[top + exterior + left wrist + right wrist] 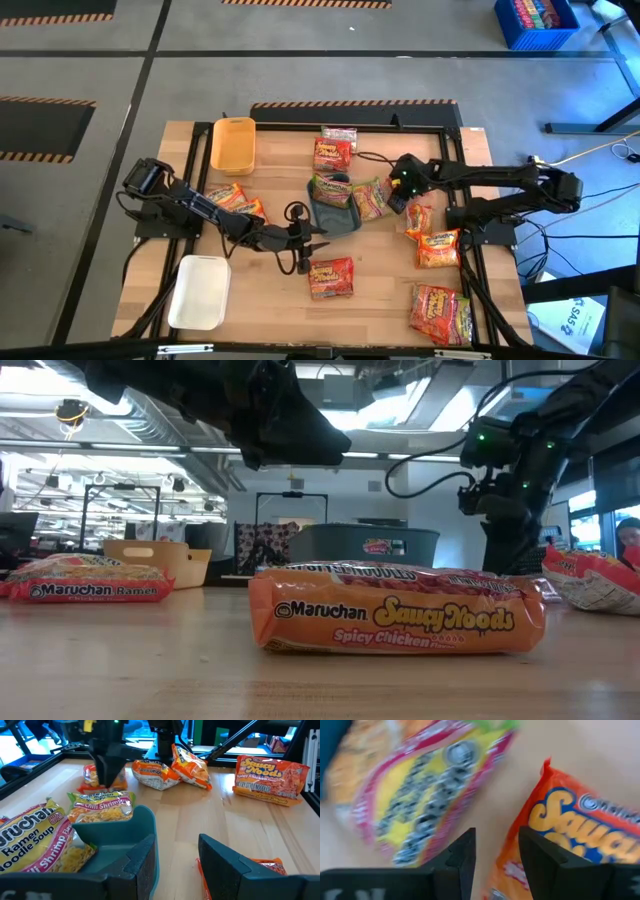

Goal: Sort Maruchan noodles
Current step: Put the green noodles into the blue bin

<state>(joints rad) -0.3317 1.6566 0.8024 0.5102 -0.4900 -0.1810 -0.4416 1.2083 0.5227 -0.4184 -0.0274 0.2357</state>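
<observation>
one packet (35,842) lies half hidden behind the blue-grey tray (127,842).

Looking like a robotics lab or workshop: wooden table (270,300) sitting on grey concrete floor (300,80) with hazard-striped tape (350,103), cables (600,150) trailing, ceiling strip lights (60,430) and open bays showing behind
</observation>
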